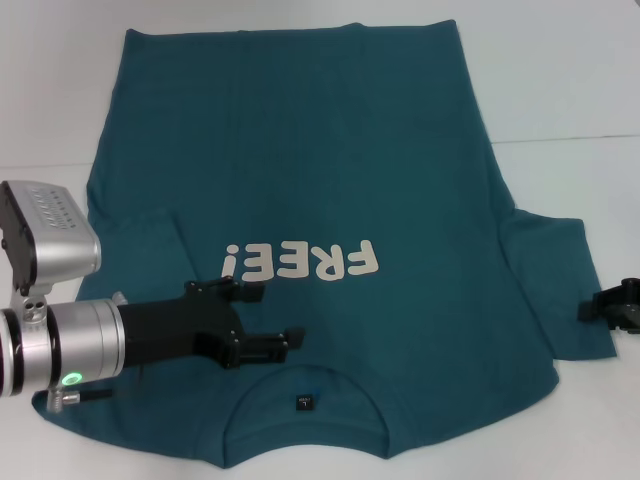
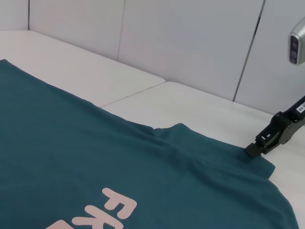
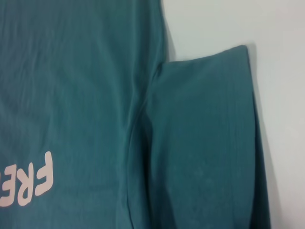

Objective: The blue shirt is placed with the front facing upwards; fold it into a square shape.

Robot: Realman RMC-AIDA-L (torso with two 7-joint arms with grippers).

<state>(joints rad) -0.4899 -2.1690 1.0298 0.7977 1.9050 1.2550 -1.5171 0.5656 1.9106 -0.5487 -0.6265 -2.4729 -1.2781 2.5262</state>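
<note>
The blue shirt (image 1: 300, 150) lies flat on the white table (image 1: 560, 80), front up, with its white "FREE!" lettering (image 1: 300, 262) showing. Its collar and small dark label (image 1: 306, 403) lie at the near edge. My left gripper (image 1: 272, 315) hovers open over the chest between the lettering and the collar, pointing right, with nothing between its fingers. My right gripper (image 1: 598, 306) sits at the outer hem of the right sleeve (image 1: 555, 280). In the left wrist view that gripper (image 2: 252, 149) touches the sleeve's edge. The right wrist view shows the sleeve (image 3: 209, 143) spread flat beside the body (image 3: 71, 95).
Bare white table surrounds the shirt on the right and far sides. A seam (image 2: 133, 90) runs across the tabletop. White wall panels (image 2: 190, 43) stand behind the table. The left sleeve (image 1: 140, 250) is partly hidden under my left arm.
</note>
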